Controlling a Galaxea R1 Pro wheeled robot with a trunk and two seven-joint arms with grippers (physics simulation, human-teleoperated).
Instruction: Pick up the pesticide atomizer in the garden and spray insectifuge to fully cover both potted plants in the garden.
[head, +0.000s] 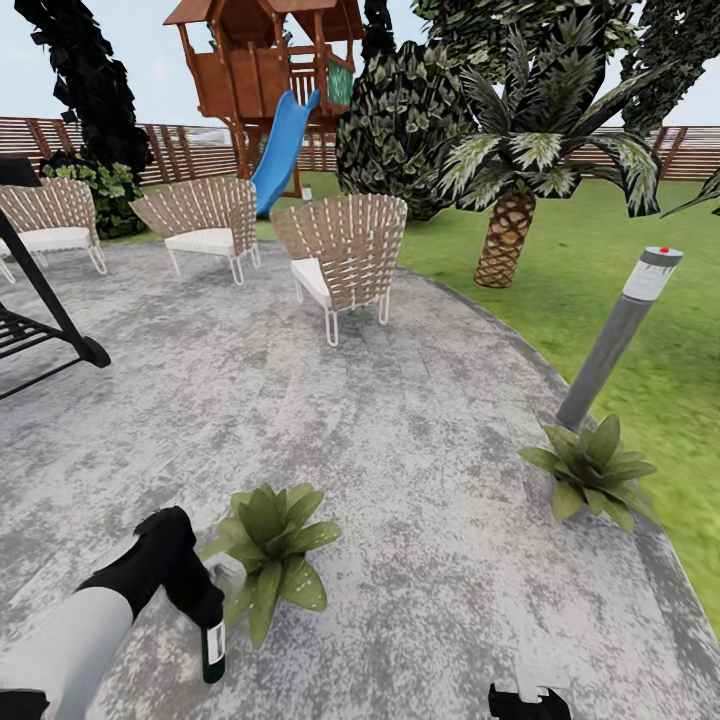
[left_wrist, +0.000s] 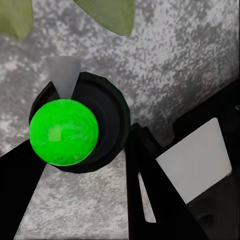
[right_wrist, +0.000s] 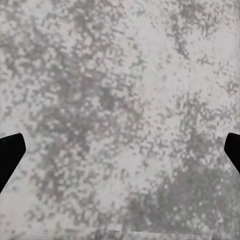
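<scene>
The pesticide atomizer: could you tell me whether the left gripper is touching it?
Touching: in the head view the left gripper grasps the pesticide atomizer, which hangs from it.

Three wicker chairs (head: 345, 260) stand near a black swing frame (head: 45, 330); wooden playset with blue slide (head: 283, 150), palm (head: 510, 235), grey bollard lamp (head: 620, 335) behind.

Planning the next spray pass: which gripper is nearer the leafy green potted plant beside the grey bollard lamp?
Right. The right gripper sits low on the grey paved patio, nearer the green rosette plant by the grey bollard lamp. The left gripper, holding the dark atomizer bottle, is farther, beside the other rosette plant.
</scene>
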